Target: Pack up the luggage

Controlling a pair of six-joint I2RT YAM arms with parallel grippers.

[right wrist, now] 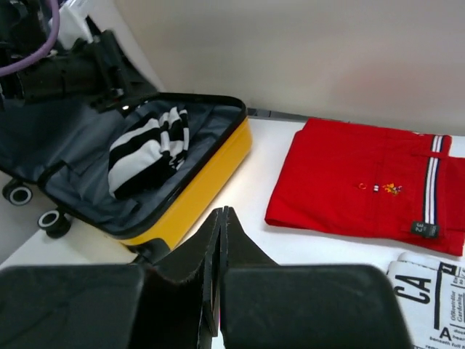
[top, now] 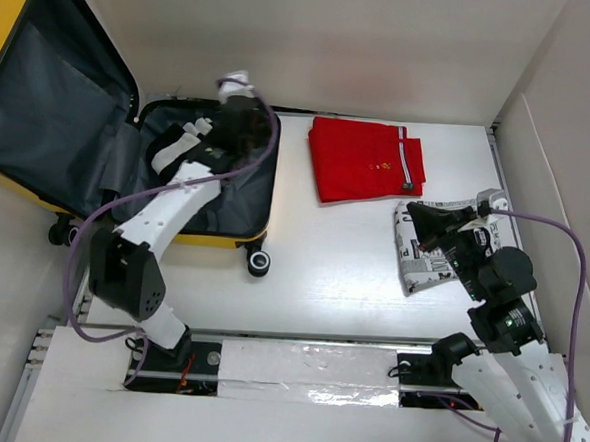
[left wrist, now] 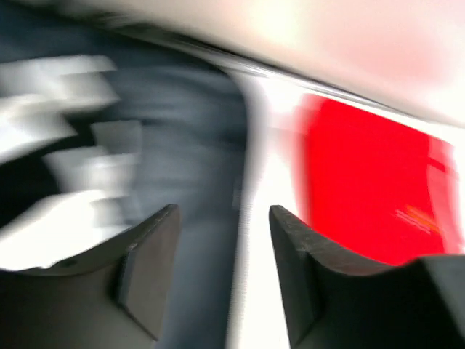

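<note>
While left jaws stand parted over the luggage (top: 219, 240) rim, right jaws pressed together

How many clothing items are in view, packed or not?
3: striped one in the luggage; red one and newsprint one on the table. The left arm may hide more.

White glossy surface (top: 311, 282), soft glare toward the near side. Plain cream back wall (top: 336, 43), matte, bare. Pale side panel (top: 570, 148) closes the right, meeting the back wall at a corner. Shiny silvery strip (top: 306, 367) along the near edge. Light even, shadows soft.
</note>
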